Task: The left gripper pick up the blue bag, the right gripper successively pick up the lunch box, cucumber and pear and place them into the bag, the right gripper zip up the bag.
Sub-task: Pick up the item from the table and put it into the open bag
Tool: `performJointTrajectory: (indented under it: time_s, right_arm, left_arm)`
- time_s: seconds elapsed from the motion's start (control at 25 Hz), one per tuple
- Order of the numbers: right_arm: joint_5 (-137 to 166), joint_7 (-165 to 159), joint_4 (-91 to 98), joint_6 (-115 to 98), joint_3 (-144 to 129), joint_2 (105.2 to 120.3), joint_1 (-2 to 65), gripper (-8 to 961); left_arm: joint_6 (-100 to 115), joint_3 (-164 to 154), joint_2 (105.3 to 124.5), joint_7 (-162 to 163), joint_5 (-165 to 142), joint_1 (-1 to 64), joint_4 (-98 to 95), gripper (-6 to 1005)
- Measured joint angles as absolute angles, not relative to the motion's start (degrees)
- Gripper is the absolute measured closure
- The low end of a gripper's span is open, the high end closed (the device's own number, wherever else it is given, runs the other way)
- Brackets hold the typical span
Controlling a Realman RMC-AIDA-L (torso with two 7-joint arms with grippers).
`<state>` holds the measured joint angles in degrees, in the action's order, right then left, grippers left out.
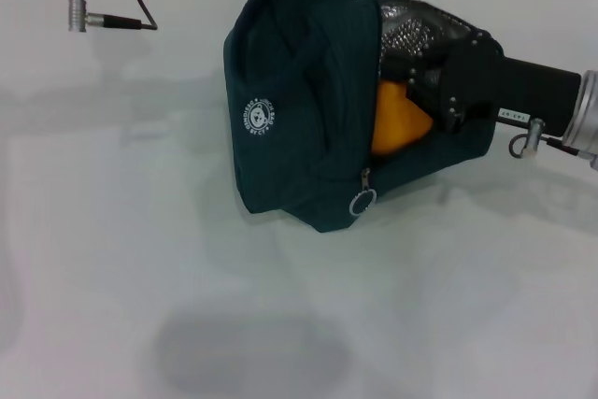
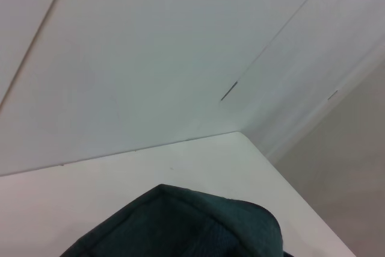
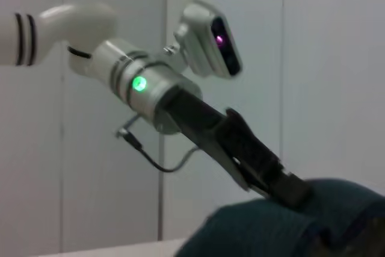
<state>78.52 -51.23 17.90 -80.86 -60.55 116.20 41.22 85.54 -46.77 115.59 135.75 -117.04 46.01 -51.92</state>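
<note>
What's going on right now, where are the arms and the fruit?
Left gripper shut on blue bag top, holding it. Right gripper inside the opening at the pear; grip unclear. Zipper pull undone. Nothing blocking.

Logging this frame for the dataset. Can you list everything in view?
bag: 1, dark teal-blue, mid-table, mouth open toward the right arm, held up at its top
zipper pull: 1, silver ring, on the bag's front lower edge
logo: 1, white round, on the bag's side
pear: 1, orange-yellow, inside the bag's mouth
table: 1, white, under the bag
left gripper: 1, black, gripping the bag's top
right gripper: 1, black, reaching into the bag's mouth at the pear; fingers hidden
</note>
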Motion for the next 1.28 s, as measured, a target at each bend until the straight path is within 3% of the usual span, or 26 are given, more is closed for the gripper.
performJointTrajectory:
  time_s: [1.28]
  right_arm:
    - [68.94, -52.56, 13.84, -79.32, -69.64, 116.19, 41.76, 809]
  left_arm:
    - [85.43, -46.76, 115.34, 135.44, -117.08, 45.95, -51.59, 942]
